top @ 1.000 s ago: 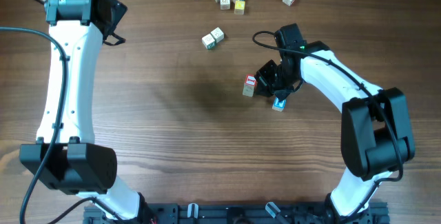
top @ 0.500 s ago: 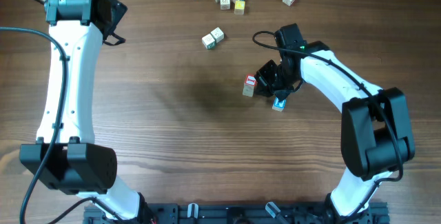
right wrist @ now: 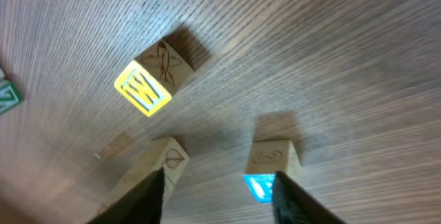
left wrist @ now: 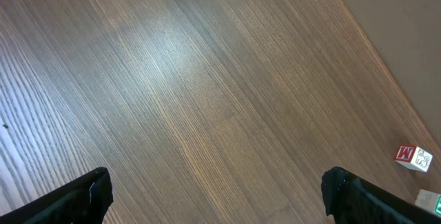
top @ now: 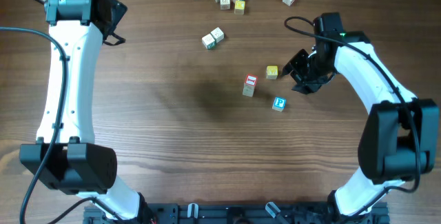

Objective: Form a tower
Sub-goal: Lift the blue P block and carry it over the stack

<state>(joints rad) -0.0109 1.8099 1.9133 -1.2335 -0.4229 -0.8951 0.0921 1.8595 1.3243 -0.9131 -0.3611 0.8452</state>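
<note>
Currently: tower [top: 249, 86], a short stack topped red, stands mid-worktop [top: 172, 127]. Right hand [top: 296, 74], jaws part-open and empty, hovers near yellow W cube [top: 272, 72], probably the next pick. Left hand [top: 117, 24] wide, parked clear.

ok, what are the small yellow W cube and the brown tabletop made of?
Small yellow W cube: looks like pale bare wood, faint grain, line figure stamped on one side; W face painted yellow. Brown tabletop: straight wood grain, low sheen; solid wood or printed laminate, cannot tell.
</note>
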